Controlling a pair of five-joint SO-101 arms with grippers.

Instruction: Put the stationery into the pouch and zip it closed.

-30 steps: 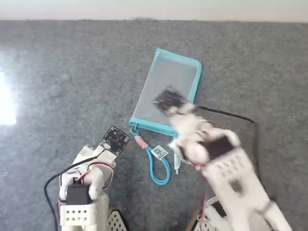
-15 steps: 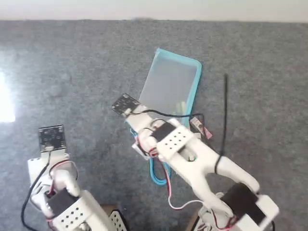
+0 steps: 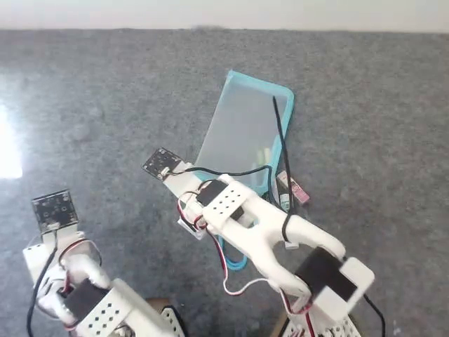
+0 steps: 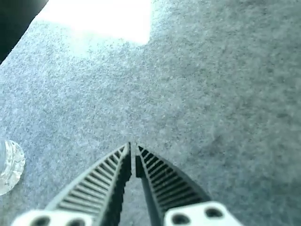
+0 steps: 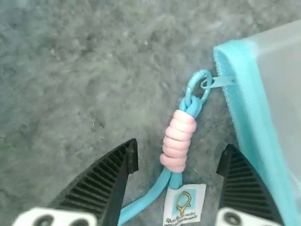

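The clear pouch (image 3: 245, 130) with teal trim lies flat on the grey carpet in mid-table, a pale item (image 3: 263, 156) showing inside it. My right gripper (image 5: 181, 146) is open, low over the pouch's near corner (image 5: 263, 94). Between its fingers lie the strap's pink beads (image 5: 178, 141), with the zipper ring (image 5: 197, 87) just beyond and a white tag (image 5: 183, 205) closer in. The teal strap loop (image 3: 235, 263) shows under the right arm (image 3: 238, 210). My left gripper (image 4: 132, 148) is shut on nothing, over bare carpet at the near left.
A small pink-and-white piece (image 3: 291, 188) lies beside the pouch's right edge. A black cable (image 3: 280, 133) from the right arm crosses above the pouch. A clear glassy object (image 4: 7, 165) sits at the left wrist view's edge. Open carpet lies left and right.
The right arm has swung leftward across the pouch to its near corner and strap. The left arm has pulled away to the near left.
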